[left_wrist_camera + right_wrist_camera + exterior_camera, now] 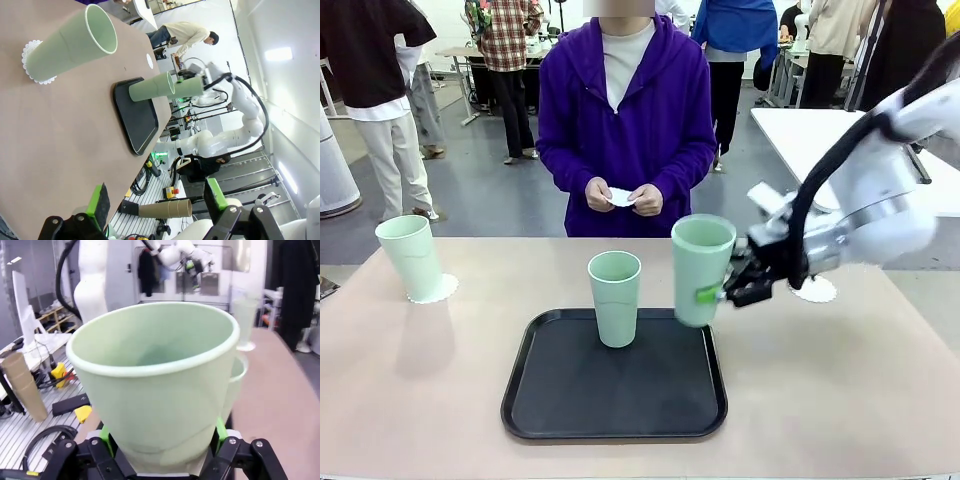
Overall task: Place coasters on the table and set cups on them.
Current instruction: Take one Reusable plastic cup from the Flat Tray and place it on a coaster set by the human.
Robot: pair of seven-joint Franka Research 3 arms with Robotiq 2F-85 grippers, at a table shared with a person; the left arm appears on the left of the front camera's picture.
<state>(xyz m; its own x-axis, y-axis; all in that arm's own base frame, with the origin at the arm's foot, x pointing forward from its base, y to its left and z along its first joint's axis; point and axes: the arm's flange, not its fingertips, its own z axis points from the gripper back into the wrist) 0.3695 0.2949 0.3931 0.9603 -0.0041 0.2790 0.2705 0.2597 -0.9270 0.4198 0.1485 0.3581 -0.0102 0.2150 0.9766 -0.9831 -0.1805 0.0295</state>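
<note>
My right gripper [720, 292] is shut on a pale green cup [701, 268], holding it by its side at the right edge of the black tray [620, 400]; up close the cup [155, 385] sits between the green pads [220, 428]. A second cup [615, 298] stands on the tray. The third cup [409, 256] stands on a lacy white coaster [438, 290] at the table's far left. Another coaster [815, 291] lies bare on the table [840, 390] behind my right wrist. The person holds a white coaster [621, 197] in both hands. My left gripper [156, 200] hangs open, well away from that cup [70, 42].
The person stands at the far edge of the table, directly behind the tray. A white table [820, 135] stands behind at the right. Bare tabletop lies left and right of the tray.
</note>
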